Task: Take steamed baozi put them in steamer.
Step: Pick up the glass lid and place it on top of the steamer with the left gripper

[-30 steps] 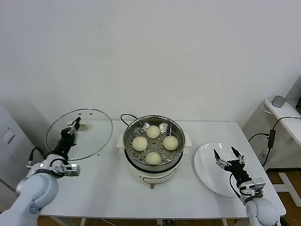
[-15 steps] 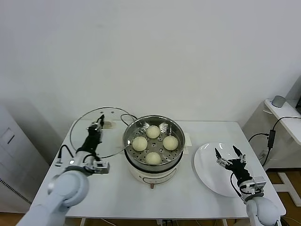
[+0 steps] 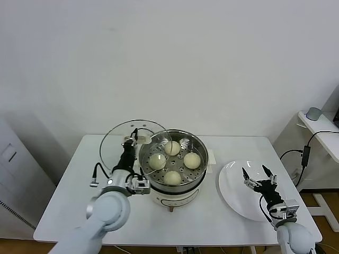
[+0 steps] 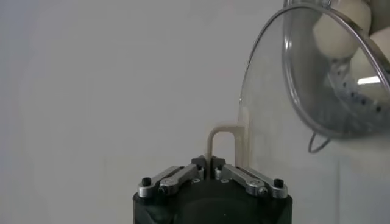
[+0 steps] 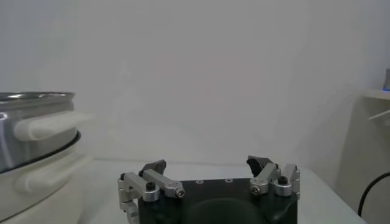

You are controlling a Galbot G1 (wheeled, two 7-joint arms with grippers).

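Several pale baozi (image 3: pixel 172 148) lie on the perforated tray of the steel steamer (image 3: pixel 197 142), which stands mid-table on its white base. My left gripper (image 3: pixel 131 141) is shut on the cream handle (image 4: pixel 223 140) of the round glass lid (image 3: pixel 117 138). It holds the lid tilted on edge at the steamer's left rim, partly overlapping it. In the left wrist view, baozi (image 4: pixel 337 33) show through the lid (image 4: pixel 304 79). My right gripper (image 3: pixel 257 175) hovers open and empty over the white plate (image 3: pixel 233 190) on the right.
The steamer's black cord (image 3: pixel 141 131) runs behind the pot. The steamer's white side handle (image 5: pixel 52 125) is left of the right gripper (image 5: pixel 208 167) in its wrist view. A side table with a cable (image 3: pixel 307 151) stands off the table's right edge.
My left gripper has carried the glass lid rightward from the table's far left to the steamer's left rim. The right arm has stayed still.
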